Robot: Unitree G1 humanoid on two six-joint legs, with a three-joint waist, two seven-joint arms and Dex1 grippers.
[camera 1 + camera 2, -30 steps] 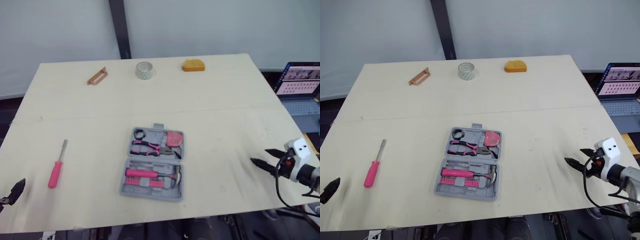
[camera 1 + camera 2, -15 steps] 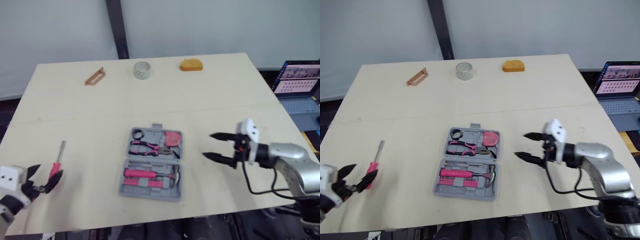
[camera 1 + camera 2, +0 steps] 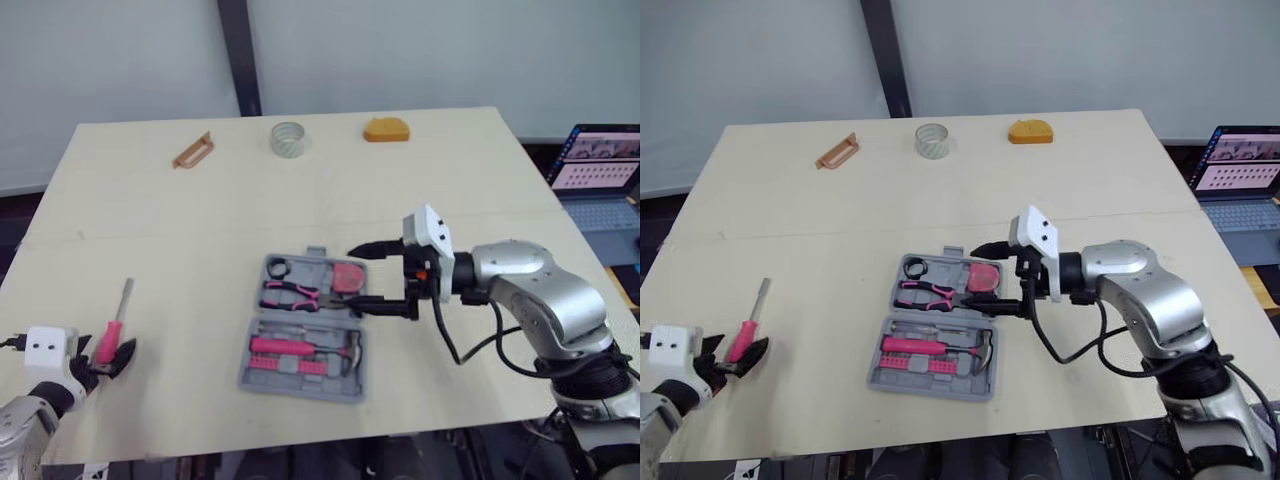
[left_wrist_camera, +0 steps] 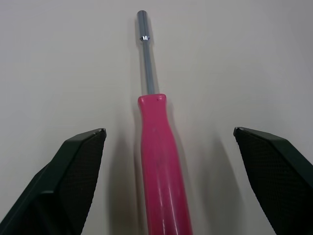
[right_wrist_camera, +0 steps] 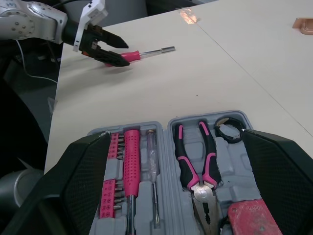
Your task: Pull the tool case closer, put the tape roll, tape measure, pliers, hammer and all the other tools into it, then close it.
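Two jaw pairs stand open: the tool case (image 3: 300, 388) has its edge between the right gripper's (image 3: 352, 278), where a one-sided pull could slew it, and the pink screwdriver (image 4: 159, 161) lies centred between the left gripper's (image 4: 168, 130), liable to roll if one finger lands first.

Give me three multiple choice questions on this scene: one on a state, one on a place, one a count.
1. The tool case is: A open; B shut; C upside down.
2. Where does the pink screwdriver lie? A in the case; B on the table between the fingers of the left claw; C on the floor.
3. How many things sit along the table's far edge? A one; B three; C five.
A: pliers and hammer show inside. B: a finger stands each side of its handle. B: brown bracket, tape roll, orange block.
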